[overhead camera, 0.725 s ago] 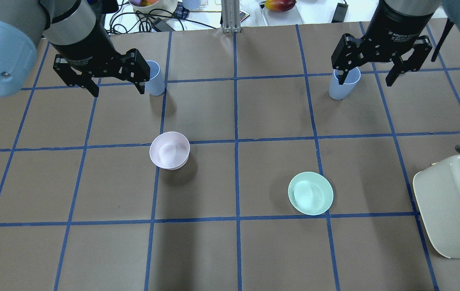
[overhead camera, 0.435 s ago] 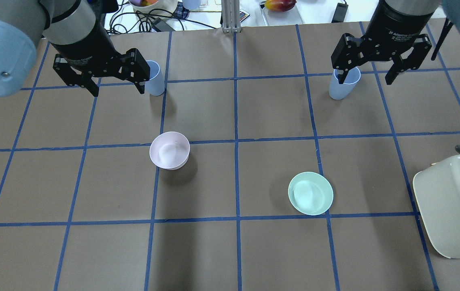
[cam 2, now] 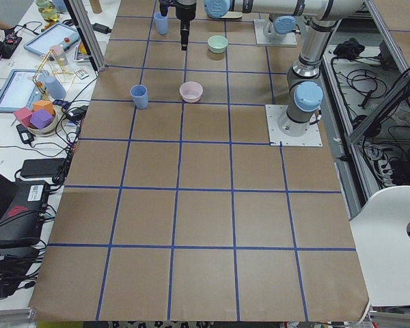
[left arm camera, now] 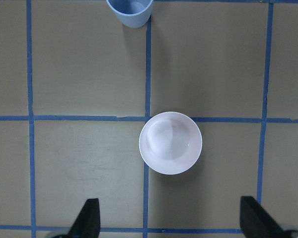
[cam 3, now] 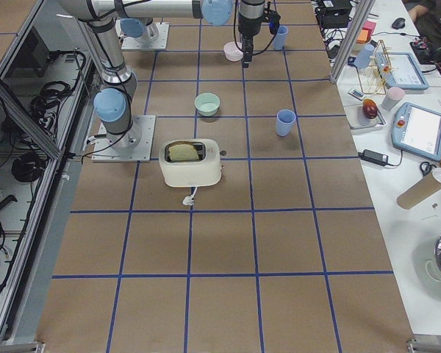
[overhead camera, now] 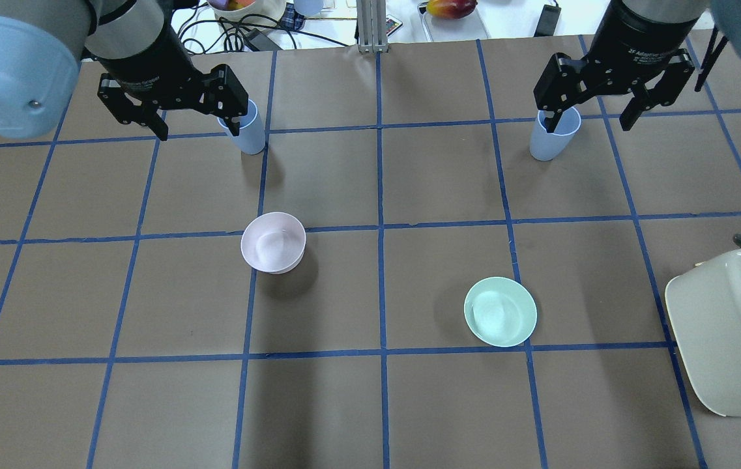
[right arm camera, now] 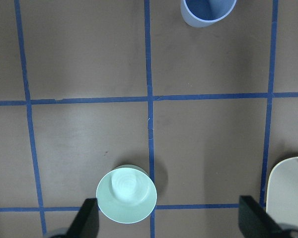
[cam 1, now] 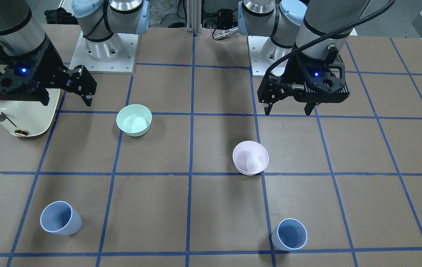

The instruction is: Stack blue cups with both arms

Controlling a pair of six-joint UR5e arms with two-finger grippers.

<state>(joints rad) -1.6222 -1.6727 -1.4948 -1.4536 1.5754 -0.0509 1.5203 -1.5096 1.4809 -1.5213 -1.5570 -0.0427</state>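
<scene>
Plainly, nothing is gripped yet: the left fingers and right fingers are both spread wide and empty, hanging above the worktop. Both cups stand upright near the worktop's far edge from the robot, the left cup and right cup well apart, each ahead of its own arm. The wrist views show the cups only at the frame's top, so neither sits centred between the fingers. Likely trouble: an off-centre descent would strike a rim and topple the cup; a grip on the smooth taper could slip; a misaligned stack would catch rim on rim, or the arms could meet
</scene>
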